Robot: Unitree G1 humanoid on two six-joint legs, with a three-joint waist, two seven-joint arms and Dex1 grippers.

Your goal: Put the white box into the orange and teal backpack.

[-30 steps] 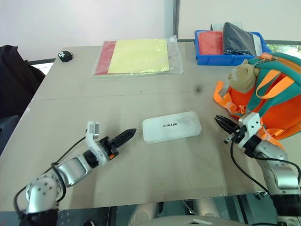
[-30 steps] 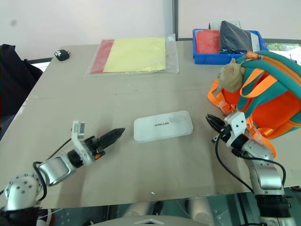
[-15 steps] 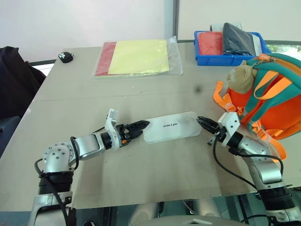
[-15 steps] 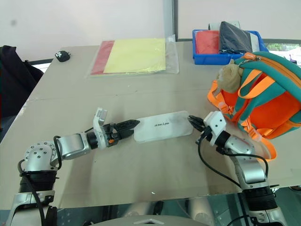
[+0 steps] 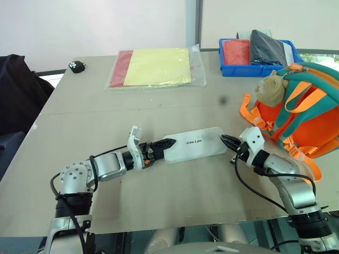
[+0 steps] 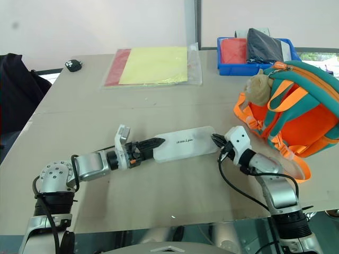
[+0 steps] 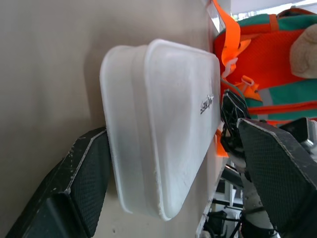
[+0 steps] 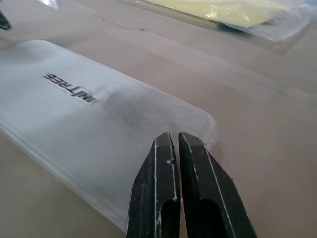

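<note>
The flat white box [image 5: 193, 144] with small dark lettering lies in the middle of the table. My left gripper [image 5: 166, 144] is open at the box's left end. In the left wrist view that end [image 7: 163, 124] lies between the two black fingers [image 7: 84, 183]. My right gripper [image 5: 225, 140] is shut, with its tips at the box's right end, over the corner [image 8: 193, 119]. The orange and teal backpack [image 5: 302, 116] stands to the right of the box, and a beige plush charm [image 5: 270, 87] hangs on it.
A yellow-and-red plastic folder [image 5: 156, 66] lies at the back of the table. A blue tray [image 5: 233, 67] holding red and dark items stands at the back right. A small black object [image 5: 77, 66] sits at the back left corner. Dark fabric [image 5: 16, 90] lies beyond the left edge.
Both arms have come inward. The left gripper moved right to the box's left end, and the shut right gripper moved left to its right end. The box has stayed in place.
</note>
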